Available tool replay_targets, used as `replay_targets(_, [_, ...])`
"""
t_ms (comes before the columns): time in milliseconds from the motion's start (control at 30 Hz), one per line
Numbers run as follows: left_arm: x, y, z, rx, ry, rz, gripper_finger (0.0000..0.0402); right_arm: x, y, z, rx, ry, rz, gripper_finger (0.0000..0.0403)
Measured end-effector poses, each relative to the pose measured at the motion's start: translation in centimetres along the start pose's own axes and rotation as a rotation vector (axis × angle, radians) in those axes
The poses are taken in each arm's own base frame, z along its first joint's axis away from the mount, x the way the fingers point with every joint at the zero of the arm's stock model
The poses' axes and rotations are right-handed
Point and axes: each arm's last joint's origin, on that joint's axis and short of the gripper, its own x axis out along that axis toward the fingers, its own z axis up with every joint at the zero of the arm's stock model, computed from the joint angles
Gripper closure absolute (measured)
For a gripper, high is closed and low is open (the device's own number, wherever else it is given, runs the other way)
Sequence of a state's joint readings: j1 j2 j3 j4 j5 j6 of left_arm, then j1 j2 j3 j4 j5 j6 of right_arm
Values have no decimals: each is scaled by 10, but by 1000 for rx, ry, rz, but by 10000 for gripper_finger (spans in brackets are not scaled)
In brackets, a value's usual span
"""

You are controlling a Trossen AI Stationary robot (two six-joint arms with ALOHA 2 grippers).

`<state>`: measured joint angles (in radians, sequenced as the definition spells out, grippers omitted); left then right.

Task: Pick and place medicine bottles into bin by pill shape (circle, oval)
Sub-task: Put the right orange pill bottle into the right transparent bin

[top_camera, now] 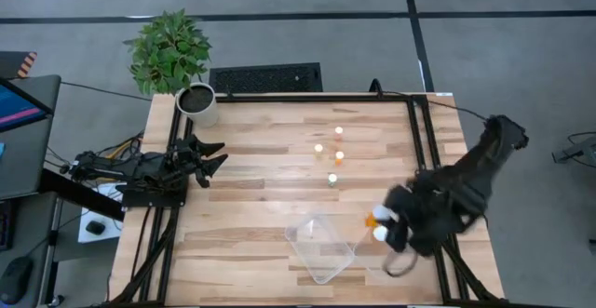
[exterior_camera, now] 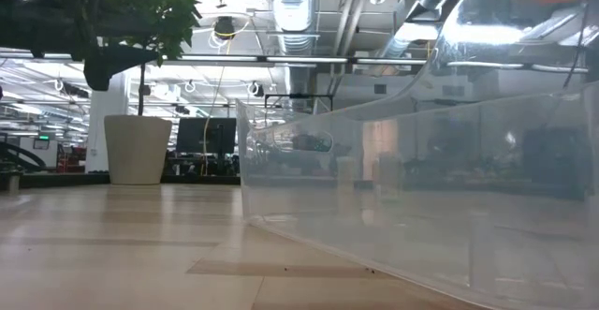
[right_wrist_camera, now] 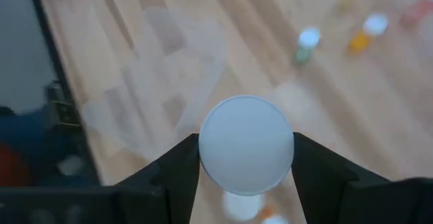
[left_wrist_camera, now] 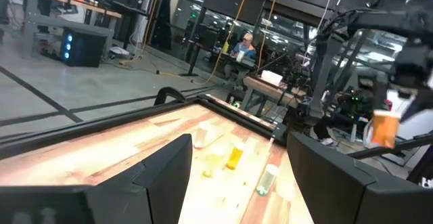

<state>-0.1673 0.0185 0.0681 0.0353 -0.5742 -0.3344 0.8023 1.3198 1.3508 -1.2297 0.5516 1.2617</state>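
one clear bin [top_camera: 321, 248] holds nothing; right end effector [right_wrist_camera: 246, 158] grips a bottle [right_wrist_camera: 246, 145].

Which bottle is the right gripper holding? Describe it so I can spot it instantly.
Find the clear bin at the table's near edge. Just to its right, the right gripper is shut on an orange bottle with a white cap. Unlike the four standing mid-table, this one is lifted.
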Motion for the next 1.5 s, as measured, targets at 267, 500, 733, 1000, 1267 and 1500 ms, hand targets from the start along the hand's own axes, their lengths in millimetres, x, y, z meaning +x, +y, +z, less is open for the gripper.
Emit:
replay_targets(267, [0, 1, 0, -30, -14, 38, 166, 9, 26, -81, 55, 49, -16, 188])
replay_targets(500, [0, 2, 1, -54, -21, 55, 166, 24, 41, -120, 52, 67, -83, 188])
replay_targets(733, [0, 2, 1, -63, -25, 66, 166, 49, 52, -142, 21, 98, -166, 185])
replay_targets(1000, [0, 2, 1, -63, -29, 75, 166, 71, 57, -158, 23, 106, -249, 186])
replay_targets(1267, [0, 2, 1, -62, -31, 82, 166, 82, 60, -153, 46, 113, -271, 183])
replay_targets(1500, [0, 2, 1, -61, -30, 83, 166, 84, 61, -151, 72, 142, -264, 182])
